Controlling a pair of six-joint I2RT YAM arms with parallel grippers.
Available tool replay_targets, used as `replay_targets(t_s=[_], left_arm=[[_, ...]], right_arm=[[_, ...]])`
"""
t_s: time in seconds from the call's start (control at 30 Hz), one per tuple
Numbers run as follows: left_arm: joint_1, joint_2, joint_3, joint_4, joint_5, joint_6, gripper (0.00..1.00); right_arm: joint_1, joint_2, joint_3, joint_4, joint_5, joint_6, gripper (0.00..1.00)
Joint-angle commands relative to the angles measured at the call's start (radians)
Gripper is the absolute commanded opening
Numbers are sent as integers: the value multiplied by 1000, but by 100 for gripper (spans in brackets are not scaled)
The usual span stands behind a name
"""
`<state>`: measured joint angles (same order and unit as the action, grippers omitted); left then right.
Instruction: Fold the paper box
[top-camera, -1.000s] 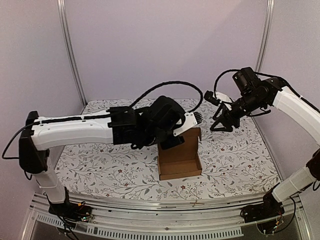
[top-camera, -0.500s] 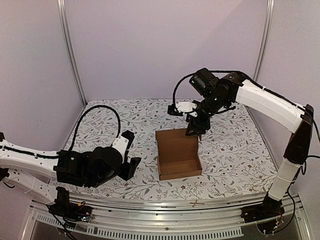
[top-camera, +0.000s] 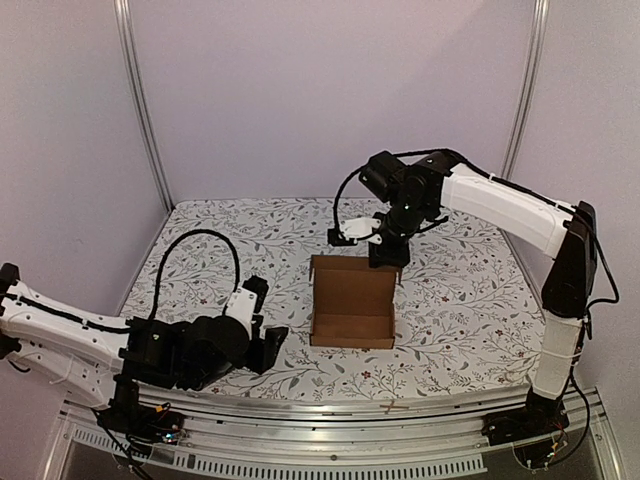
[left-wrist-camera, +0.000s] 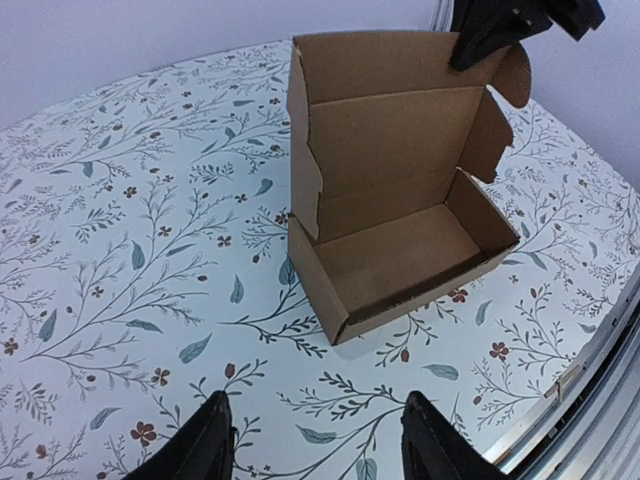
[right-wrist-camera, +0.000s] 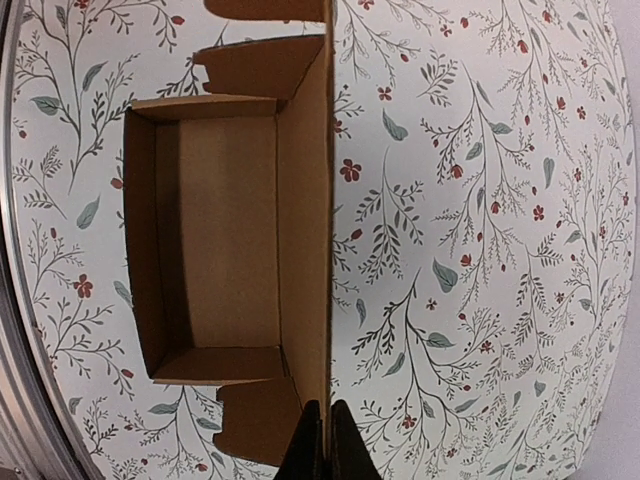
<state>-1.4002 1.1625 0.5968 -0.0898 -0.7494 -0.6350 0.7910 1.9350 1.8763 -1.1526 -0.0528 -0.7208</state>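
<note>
- Since a second ago, the right end effector (right-wrist-camera: 318, 442) has swung in from the far right and clenched on the top edge of the box (top-camera: 352, 300) lid (left-wrist-camera: 390, 140).
- Meanwhile the left arm has pulled back, low at the near left.
- Left end effector (left-wrist-camera: 315, 450) is released, fingers spread, facing the box, well apart from it.
- Box sits open mid-table (top-camera: 220, 250), lid upright at its far side.

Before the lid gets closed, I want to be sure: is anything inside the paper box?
Nothing visible: the tray of the paper box shows only bare cardboard floor. Anything between its folded-over end walls would be in view.
</note>
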Motion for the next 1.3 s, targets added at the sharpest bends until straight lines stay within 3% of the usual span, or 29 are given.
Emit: replay_targets(t_s=[0.0, 0.23, 0.5, 0.67, 0.87, 1.03, 1.27], left_arm=[[7, 110, 30, 152, -27, 137, 57], [78, 280, 124, 274, -18, 284, 54], [166, 410, 156, 426, 119, 339, 51], [185, 486, 145, 526, 118, 368, 52], [187, 478, 73, 638, 106, 375, 51], [190, 408, -52, 758, 131, 397, 53], [207, 431, -74, 692, 206, 244, 52]], right_arm=[[3, -2, 28, -30, 32, 14, 0], [9, -7, -8, 1, 120, 56, 0], [29, -13, -55, 30, 193, 106, 0], [97, -48, -106, 53, 288, 141, 0], [172, -110, -206, 164, 490, 116, 0], [172, -149, -248, 239, 542, 96, 0], [173, -163, -323, 365, 605, 49, 0]])
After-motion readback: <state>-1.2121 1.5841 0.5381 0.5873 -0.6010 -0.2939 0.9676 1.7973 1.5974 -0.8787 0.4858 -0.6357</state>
